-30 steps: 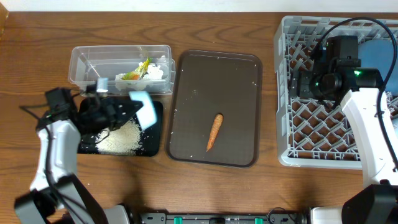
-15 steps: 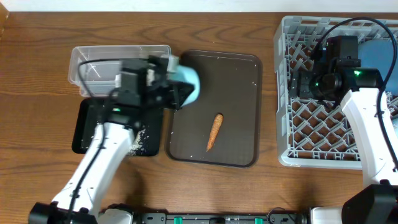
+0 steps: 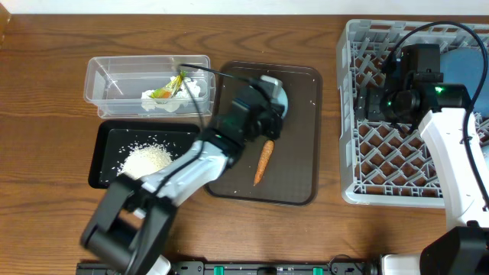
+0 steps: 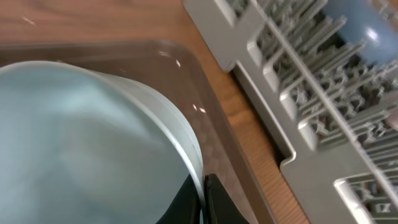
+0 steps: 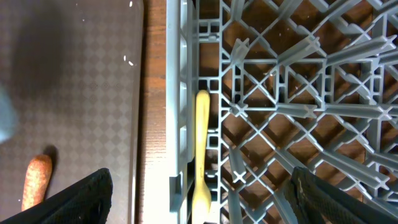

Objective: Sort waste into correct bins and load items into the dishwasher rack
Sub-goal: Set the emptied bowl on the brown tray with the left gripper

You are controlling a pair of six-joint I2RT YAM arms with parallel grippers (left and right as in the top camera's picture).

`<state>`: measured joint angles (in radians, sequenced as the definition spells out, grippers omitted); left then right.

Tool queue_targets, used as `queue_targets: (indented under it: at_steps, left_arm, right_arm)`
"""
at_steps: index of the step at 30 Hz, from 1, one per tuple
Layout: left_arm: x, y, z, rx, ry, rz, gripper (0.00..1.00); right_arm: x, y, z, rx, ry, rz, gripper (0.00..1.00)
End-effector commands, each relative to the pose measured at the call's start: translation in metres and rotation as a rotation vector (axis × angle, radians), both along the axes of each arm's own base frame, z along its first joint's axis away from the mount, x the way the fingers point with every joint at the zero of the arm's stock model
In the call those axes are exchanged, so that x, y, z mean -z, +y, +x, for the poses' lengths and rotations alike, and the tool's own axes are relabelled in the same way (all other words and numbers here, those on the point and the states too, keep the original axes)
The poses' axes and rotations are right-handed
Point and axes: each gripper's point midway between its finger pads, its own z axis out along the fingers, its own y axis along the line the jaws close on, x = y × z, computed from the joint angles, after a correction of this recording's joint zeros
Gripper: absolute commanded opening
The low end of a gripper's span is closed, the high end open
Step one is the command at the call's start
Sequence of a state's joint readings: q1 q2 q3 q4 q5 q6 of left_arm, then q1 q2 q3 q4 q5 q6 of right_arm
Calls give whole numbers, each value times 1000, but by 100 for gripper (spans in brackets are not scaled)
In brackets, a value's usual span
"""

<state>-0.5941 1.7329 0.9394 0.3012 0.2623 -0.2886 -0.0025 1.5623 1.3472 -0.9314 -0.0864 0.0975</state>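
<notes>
L gripper point(image 4: 203, 202) is pinched on the rim of the small light blue plastic cup point(image 3: 276, 95), one dark fingertip inside the wall, one outside, as the L wrist cam shows at the bottom edge. From overhead the cup sits over the far half of the large dark brown serving tray point(image 3: 294, 183). Can't tell if it touches the tray surface. The thin orange-brown carrot-like stick point(image 3: 263, 162) lies on the same tray, near the cup, toward the near edge and apart from it.

R gripper point(image 3: 374, 102) hangs over the L side of the big light grey lattice dishwasher rack point(image 3: 397, 164). Its fingers point(image 5: 81, 199) are spread wide w/ nothing between them. Directly under it, per the R wrist cam, the pale yellow spoon point(image 5: 202, 149) lies in a slot along the rack's edge wall next to the brown tray. A large blue dish point(image 3: 466, 57) sits in the rack's far R corner.

The clear plastic rectangular tub point(image 3: 114, 76) holds crumpled white tissue point(image 3: 191, 90) w/ the yellow-orange-green crinkly wrapper point(image 3: 164, 92) on it. Just in front of the tub, the shallow black rectangular tray point(image 3: 103, 153) holds a pile of loose white rice point(image 3: 147, 160).
</notes>
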Motion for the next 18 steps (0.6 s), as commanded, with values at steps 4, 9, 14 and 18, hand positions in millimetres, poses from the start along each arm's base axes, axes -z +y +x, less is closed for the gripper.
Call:
queue_targets:
  at_steps: [4,9,14,18]
  left_arm:
    - [14,-13,-2,12,-3,25,7]
    - [13,-13,-2,13,-3,25,30]
    - [11,-7,-2,3,8,33,47]
    - [3,13,-4,-29,40,54,49]
  right_arm:
    - [-6,6,1,-25,-14,-2,90]
    - [-7,6,3,-21,-22,0,90]
    - [-10,16,7,-39,-44,52,90]
    - [-17,31,14,-81,-81,133,89]
